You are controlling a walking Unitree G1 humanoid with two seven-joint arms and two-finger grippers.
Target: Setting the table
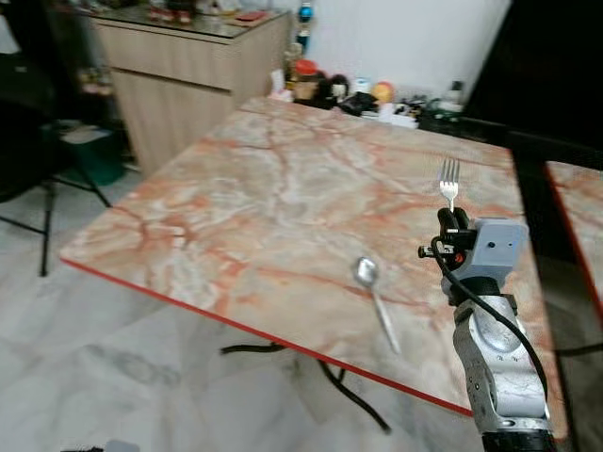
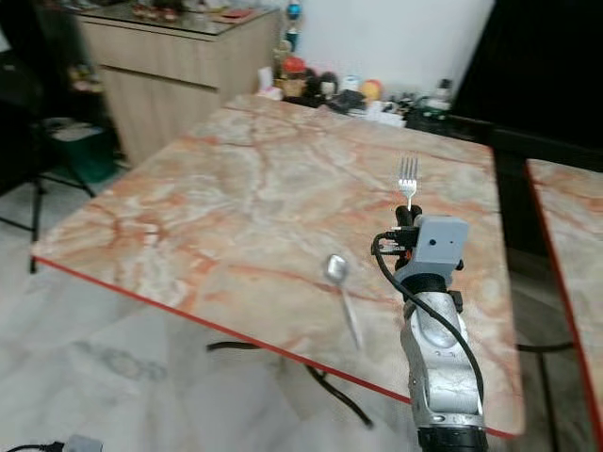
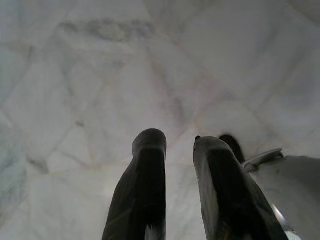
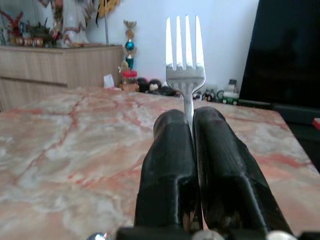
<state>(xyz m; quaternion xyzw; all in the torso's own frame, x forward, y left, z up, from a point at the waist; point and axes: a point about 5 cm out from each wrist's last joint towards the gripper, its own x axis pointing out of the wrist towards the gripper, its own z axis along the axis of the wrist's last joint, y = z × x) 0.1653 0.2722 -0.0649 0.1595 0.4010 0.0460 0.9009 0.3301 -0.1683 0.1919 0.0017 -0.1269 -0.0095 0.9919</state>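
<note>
A silver fork [image 1: 449,180] is held nearly level, tines forward, over the right part of the marble table [image 1: 283,179], and my right gripper [image 1: 453,218] is shut on its handle. In the right wrist view the fork [image 4: 185,60] juts from between the two black fingers [image 4: 167,165], which press together on it. A silver spoon [image 1: 374,297] lies flat on the table near the front edge, just left of the right arm. My left gripper [image 3: 175,145] hangs low over the pale marble floor [image 3: 100,75] with a small gap between its fingers and nothing in them.
Small jars and ornaments [image 1: 349,92] crowd the table's far edge. A wooden sideboard [image 1: 188,71] stands at the back left, a dark chair [image 1: 33,151] at far left. A second marble table [image 1: 577,202] sits to the right, past a dark gap.
</note>
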